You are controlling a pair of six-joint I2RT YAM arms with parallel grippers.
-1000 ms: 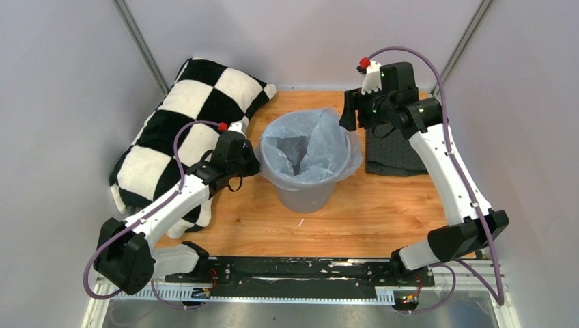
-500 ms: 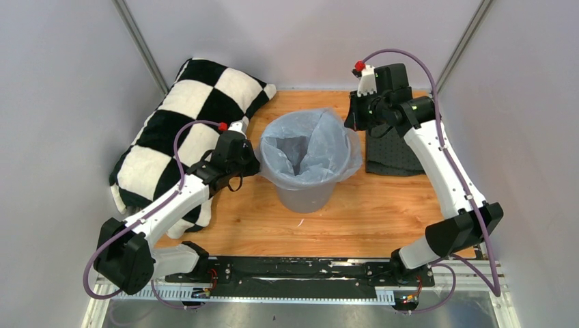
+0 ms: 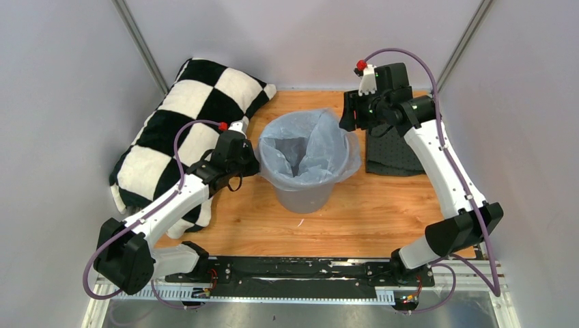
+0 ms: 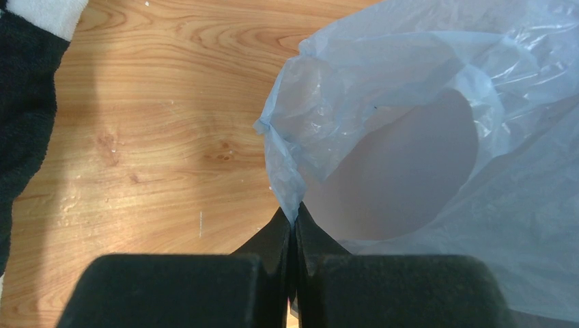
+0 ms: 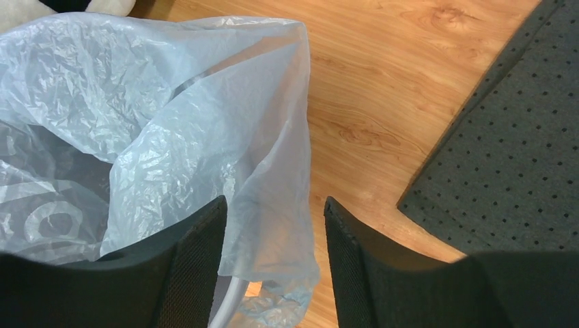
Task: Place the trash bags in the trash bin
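Note:
The trash bin (image 3: pixel 300 195) stands mid-table, lined with a pale blue trash bag (image 3: pixel 311 147) that drapes over its rim. At the bin's left rim my left gripper (image 3: pixel 256 164) is shut on the bag's edge; in the left wrist view its tips (image 4: pixel 294 213) pinch a fold of the bag (image 4: pixel 410 82). My right gripper (image 3: pixel 345 116) hovers at the bin's right rim. In the right wrist view it (image 5: pixel 273 201) stands open, with a loose flap of the bag (image 5: pixel 205 123) hanging between the fingers above the bin's rim (image 5: pixel 229 304), not pinched.
A black-and-white checkered pillow (image 3: pixel 184 130) lies along the left side, under the left arm. A dark grey dotted cloth (image 3: pixel 392 154) lies flat to the right of the bin, below the right arm. Grey walls close in the sides and back.
The right wrist has barely moved. Its jaws looked closed on the bag's rim half a second ago and stand apart now. The left arm has not moved.

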